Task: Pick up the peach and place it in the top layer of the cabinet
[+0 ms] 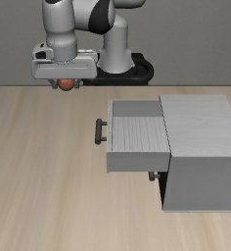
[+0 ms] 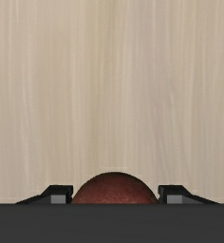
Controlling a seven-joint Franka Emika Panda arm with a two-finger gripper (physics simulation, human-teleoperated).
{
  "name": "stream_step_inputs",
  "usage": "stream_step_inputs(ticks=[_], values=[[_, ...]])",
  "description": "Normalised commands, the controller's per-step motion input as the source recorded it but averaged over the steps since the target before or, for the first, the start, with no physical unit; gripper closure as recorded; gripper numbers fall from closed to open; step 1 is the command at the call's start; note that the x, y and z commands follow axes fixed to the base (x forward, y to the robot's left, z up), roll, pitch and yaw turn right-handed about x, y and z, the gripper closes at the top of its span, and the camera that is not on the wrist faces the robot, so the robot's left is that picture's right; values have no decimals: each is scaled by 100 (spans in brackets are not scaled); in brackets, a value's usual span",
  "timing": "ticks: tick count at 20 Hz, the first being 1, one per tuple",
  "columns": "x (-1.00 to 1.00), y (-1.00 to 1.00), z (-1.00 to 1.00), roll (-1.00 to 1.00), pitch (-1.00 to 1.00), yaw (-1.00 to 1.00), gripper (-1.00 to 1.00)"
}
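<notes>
The tool (image 1: pixel 63 78) grips the peach (image 1: pixel 64 85) between both fingers. Only part of the peach peeks out, and the rest is hidden. Well apart from the tool, the cabinet (image 1: pixel 201 147) stands on the worktop (image 1: pixel 39 176), with its drawer (image 1: pixel 137 137) pulled out.

Peach (image 2: pixel 112 187) held between fingertips of end effector (image 2: pixel 112 196), one finger (image 2: pixel 55 194) set against each side. Dark red rounded top shown (lower part hidden behind black end effector body). Pale wood-grain tabletop (image 2: pixel 112 85) seen beyond peach.
</notes>
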Motion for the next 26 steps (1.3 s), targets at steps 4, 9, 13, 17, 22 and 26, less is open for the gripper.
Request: stream_step_inputs(ticks=[4,9,13,17,22,26], values=[[0,0,100,0,0,0,100],[0,60,40,0,0,0,100],[0,100,0,0,0,0,100],[0,100,0,0,0,0,100],[0,100,0,0,0,0,100],[100,25,0,0,0,0,100]])
